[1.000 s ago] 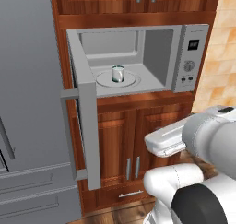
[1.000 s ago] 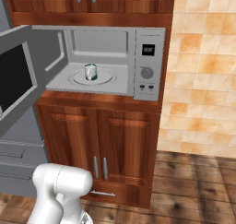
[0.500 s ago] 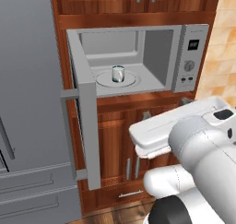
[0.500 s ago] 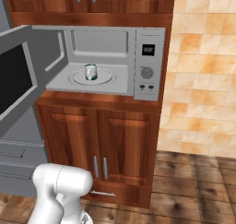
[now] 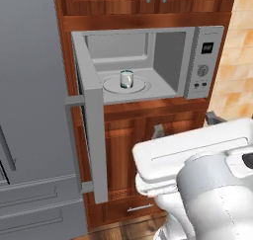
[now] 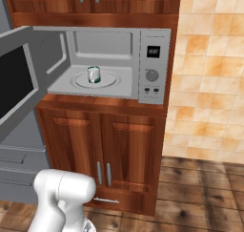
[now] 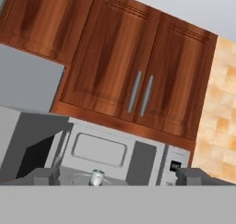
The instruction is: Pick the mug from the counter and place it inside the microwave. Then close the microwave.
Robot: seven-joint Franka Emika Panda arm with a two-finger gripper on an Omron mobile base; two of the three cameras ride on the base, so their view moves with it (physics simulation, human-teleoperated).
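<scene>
Swinging left across the left base view, the arm (image 5: 197, 155) now hangs below the microwave (image 5: 148, 61), mug (image 5: 126, 79) on the turntable. Right base view: door (image 6: 19, 85) wide open. Hand view: fingertips (image 7: 45, 176) spread wide, empty; a careless swing could slam that door.

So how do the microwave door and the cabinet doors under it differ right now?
The microwave door is swung wide open to the left; the lower cabinet doors are shut. The microwave door is grey with a dark window and one long bar handle; the cabinet doors are reddish wood with short slim handles. Both are flat hinged panels.
</scene>
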